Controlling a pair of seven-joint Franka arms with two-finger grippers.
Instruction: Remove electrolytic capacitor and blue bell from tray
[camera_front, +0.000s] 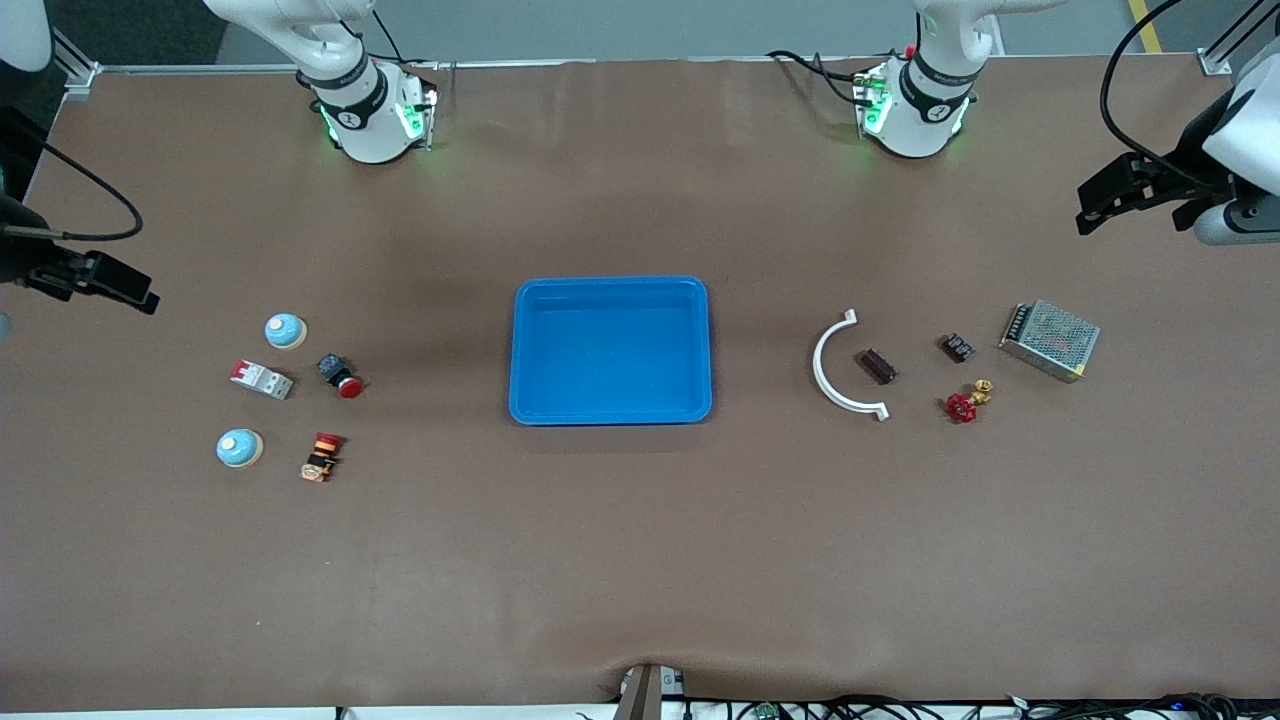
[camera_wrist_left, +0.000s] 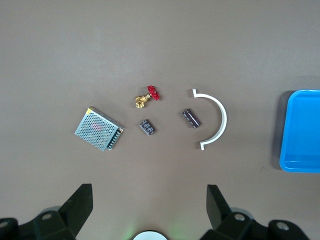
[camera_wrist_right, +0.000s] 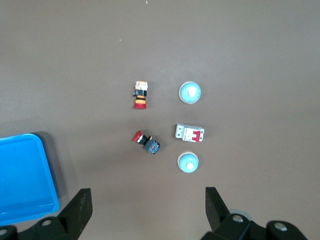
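A dark cylindrical capacitor (camera_front: 877, 366) lies inside the curve of a white arc piece (camera_front: 845, 365), toward the left arm's end; it also shows in the left wrist view (camera_wrist_left: 191, 118). Two blue bells (camera_front: 285, 330) (camera_front: 239, 448) stand toward the right arm's end, and both show in the right wrist view (camera_wrist_right: 190, 92) (camera_wrist_right: 188, 162). A blue tray (camera_front: 610, 290) sits mid-table, empty. My left gripper (camera_front: 1095, 205) (camera_wrist_left: 148, 200) hangs open and empty high over its end of the table. My right gripper (camera_front: 135, 292) (camera_wrist_right: 147, 202) hangs open and empty high over its end.
Near the capacitor lie a smaller dark component (camera_front: 957, 347), a red-handled brass valve (camera_front: 966, 403) and a metal mesh power supply (camera_front: 1049, 340). Between the bells lies a white-red circuit breaker (camera_front: 262, 379); beside them, on the tray side, a red push button (camera_front: 341, 376) and a striped switch (camera_front: 321, 457).
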